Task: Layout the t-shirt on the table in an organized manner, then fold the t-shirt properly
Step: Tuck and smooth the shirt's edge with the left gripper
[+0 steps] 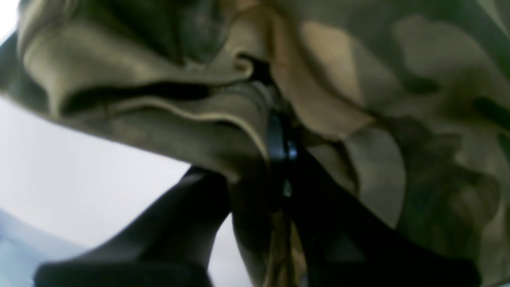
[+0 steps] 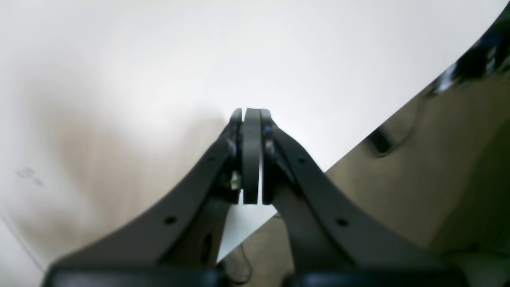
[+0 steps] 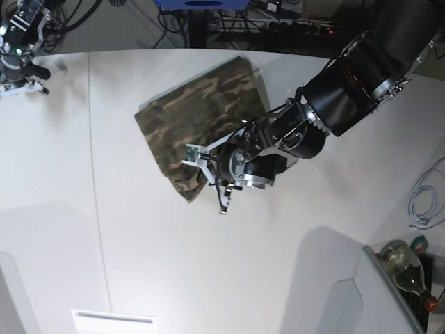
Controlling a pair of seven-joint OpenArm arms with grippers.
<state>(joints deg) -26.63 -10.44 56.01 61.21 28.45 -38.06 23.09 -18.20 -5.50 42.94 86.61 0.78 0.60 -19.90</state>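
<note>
The camouflage t-shirt (image 3: 198, 115) lies partly folded on the white table (image 3: 174, 264), toward the far middle. My left gripper (image 3: 207, 174) reaches in from the right and is at the shirt's near corner. In the left wrist view the t-shirt (image 1: 358, 79) fills the frame, and the left gripper (image 1: 279, 143) is shut on a bunched fold of it, with the tan hem showing. My right gripper (image 3: 31, 80) stays at the table's far left corner, away from the shirt. The right wrist view shows this right gripper (image 2: 251, 119) shut on nothing above the bare table (image 2: 159, 59).
A thin seam (image 3: 94, 195) runs down the table's left part. A white raised panel (image 3: 334, 306) stands at the near right corner. Beyond it are a bottle (image 3: 407, 261) and a coiled white cable (image 3: 424, 202). Dark cables (image 3: 278, 24) lie behind the far edge.
</note>
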